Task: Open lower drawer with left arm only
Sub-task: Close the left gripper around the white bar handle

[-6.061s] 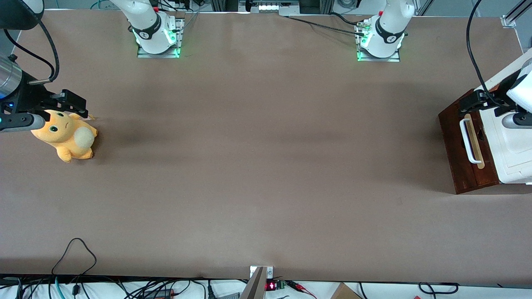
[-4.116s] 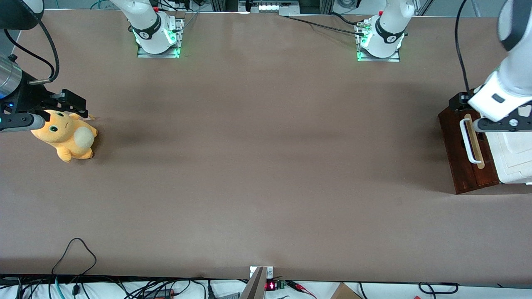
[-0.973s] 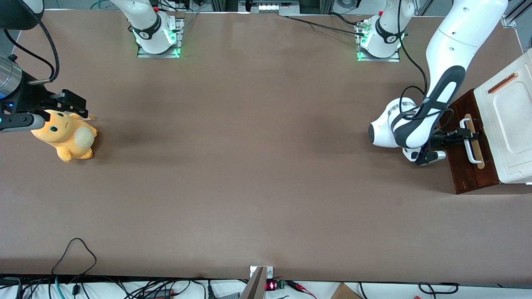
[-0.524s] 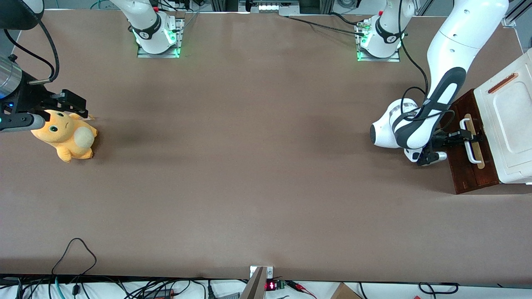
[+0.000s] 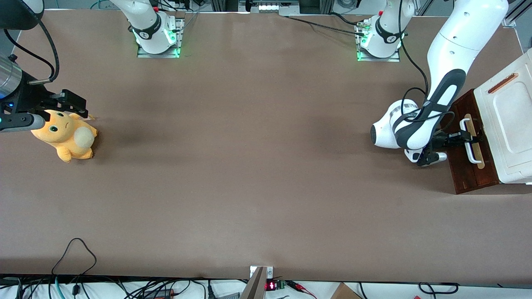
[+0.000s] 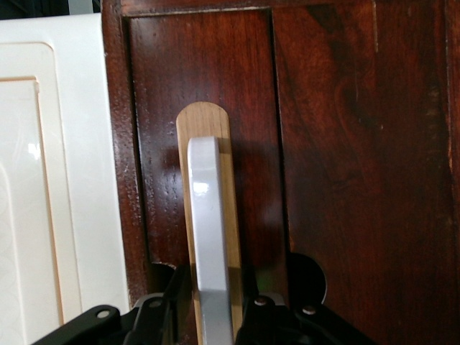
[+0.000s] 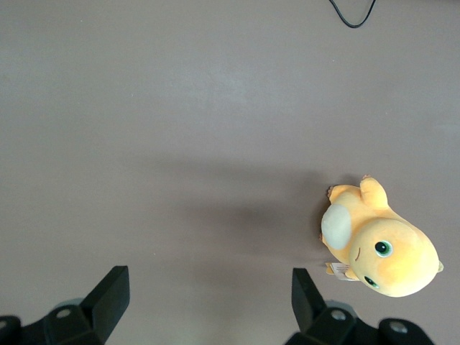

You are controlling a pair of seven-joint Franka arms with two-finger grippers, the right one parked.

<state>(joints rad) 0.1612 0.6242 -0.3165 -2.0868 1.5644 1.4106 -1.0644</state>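
Observation:
The lower drawer [image 5: 465, 174] has a dark reddish-brown front and stands shut at the working arm's end of the table. Its white loop handle [image 5: 473, 155] lies along a pale wood strip [image 6: 203, 118]. The left arm [image 5: 415, 128] reaches down in front of the drawer. Its black gripper [image 5: 469, 136] is closing, with one finger on each side of the handle. In the left wrist view the handle [image 6: 208, 215] runs between the fingers [image 6: 164, 309] of the gripper [image 6: 212, 316]. One finger is nearly touching the handle and the other stands a little apart. The drawer front [image 6: 345, 144] fills that view.
A white panel [image 5: 507, 124] with a small copper-brown bar [image 5: 503, 83] sits above the drawer front. An orange plush toy [image 5: 66, 139] lies toward the parked arm's end of the table. Cables hang along the table's near edge [image 5: 75, 249].
The left arm came down from above the cabinet to in front of the drawer. Over the last second the gripper has closed much of the way around the handle.

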